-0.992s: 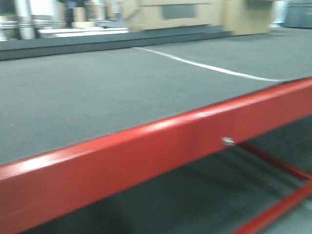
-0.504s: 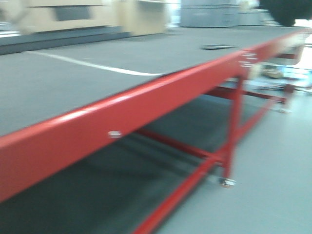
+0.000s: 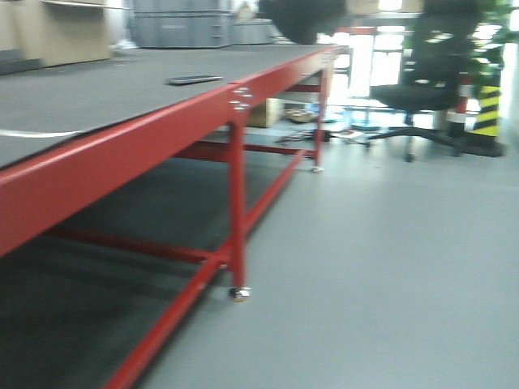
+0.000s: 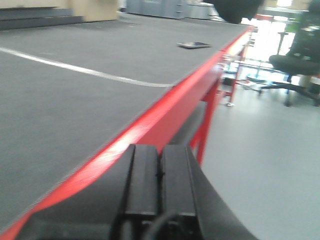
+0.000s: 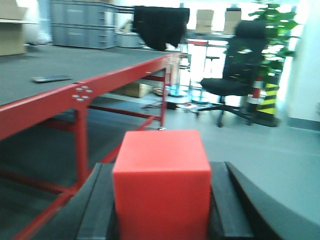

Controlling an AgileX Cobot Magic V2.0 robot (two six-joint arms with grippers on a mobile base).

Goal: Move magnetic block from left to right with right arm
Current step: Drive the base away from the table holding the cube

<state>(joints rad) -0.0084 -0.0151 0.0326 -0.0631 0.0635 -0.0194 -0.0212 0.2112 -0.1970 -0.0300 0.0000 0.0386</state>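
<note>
The right gripper (image 5: 162, 202) clamped the block (image 5: 161, 182) at lower centre, apparently out past the table (image 5: 45, 107) at left, while the left gripper (image 4: 159, 180) sat closed and empty; any slip there could drop it to the floor (image 5: 280, 150).

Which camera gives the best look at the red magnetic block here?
The right wrist view: the magnetic block fills the centre foreground, top and front faces clear, flanked by the dark fingers. The front-facing and left wrist views show none of it.
</note>
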